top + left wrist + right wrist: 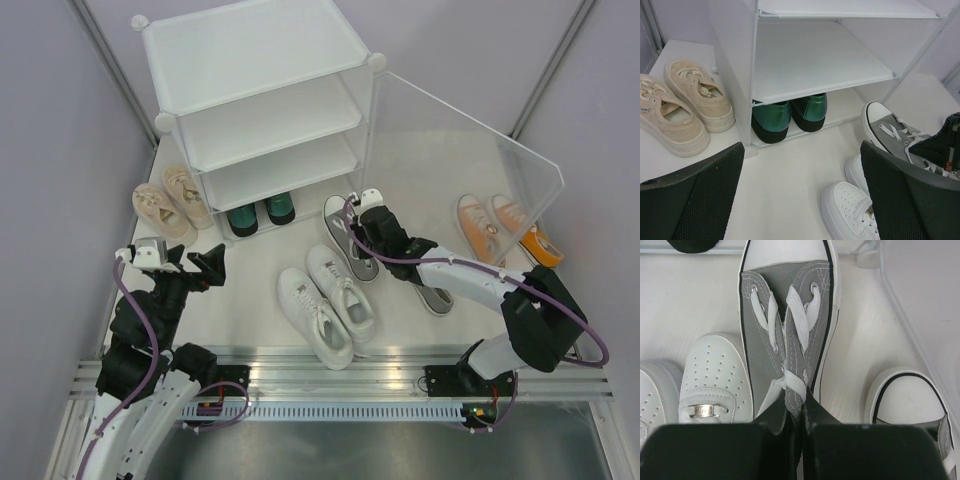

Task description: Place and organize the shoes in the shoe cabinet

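As the right end effector (796,415) clamps shut on the laced tongue of the grey canvas sneaker (785,315), toe toward the white plastic 3-tier shoe cabinet (250,50), it seems poised for shelving.

the shoe cabinet (250,60) is frosted, matt white plastic; its door panel (470,150) is clear and glossy. the grey shoe (785,330) is woven canvas with a smooth rubber toe cap. the white shoes (715,375) look smooth and perforated, the green shoes (772,115) shiny, the beige shoes (700,95) coarse cloth. the left gripper (800,150) has black, finely textured pads (705,200). the near rail (400,362) is bare metal.
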### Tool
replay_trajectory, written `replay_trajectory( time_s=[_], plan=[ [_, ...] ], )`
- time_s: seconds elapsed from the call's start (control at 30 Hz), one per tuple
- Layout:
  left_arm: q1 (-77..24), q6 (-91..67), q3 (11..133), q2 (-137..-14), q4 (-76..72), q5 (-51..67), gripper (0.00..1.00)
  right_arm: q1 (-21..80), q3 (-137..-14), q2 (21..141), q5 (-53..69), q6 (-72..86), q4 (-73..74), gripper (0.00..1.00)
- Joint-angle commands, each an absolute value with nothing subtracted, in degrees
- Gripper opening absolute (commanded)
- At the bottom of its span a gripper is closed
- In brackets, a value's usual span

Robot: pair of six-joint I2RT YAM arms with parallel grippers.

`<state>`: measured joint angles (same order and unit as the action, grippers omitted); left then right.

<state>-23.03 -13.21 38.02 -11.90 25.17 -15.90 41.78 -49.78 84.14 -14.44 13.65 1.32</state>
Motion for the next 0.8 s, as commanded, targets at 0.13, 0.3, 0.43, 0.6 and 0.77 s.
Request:
replay_trajectory(
  time_s=[0.13,0.3,0.43,0.6,0.77],
  plan=[
    [-23.4,-10.9,37.7,-12.7,23.7,-14.9,1.00,41.2,-57.7,91.2,-16.5,13.0,-8.3,0.01],
    [-23.4,-10.8,37.7,-12.7,23.7,-14.7,1.00,40.5,-65.7,98.3,-16.7,12.3,-10.2,0.01],
    [-23.4,-10.8,37.6,-12.7,23.6,-14.7,1.00,39.2,-73.4,102.9,-16.3,12.6,-10.4,0.01],
    [-23.4,-10.8,37.7,-12.6,23.6,-14.5,1.00,37.8,-78.7,109.2,-16.6,14.0,-10.7,0.01],
    [-23.4,-10.8,37.6,-12.7,23.7,-14.5,1.00,37.2,-81.9,113.1,-14.3,14.2,-12.7,0.01]
  ],
)
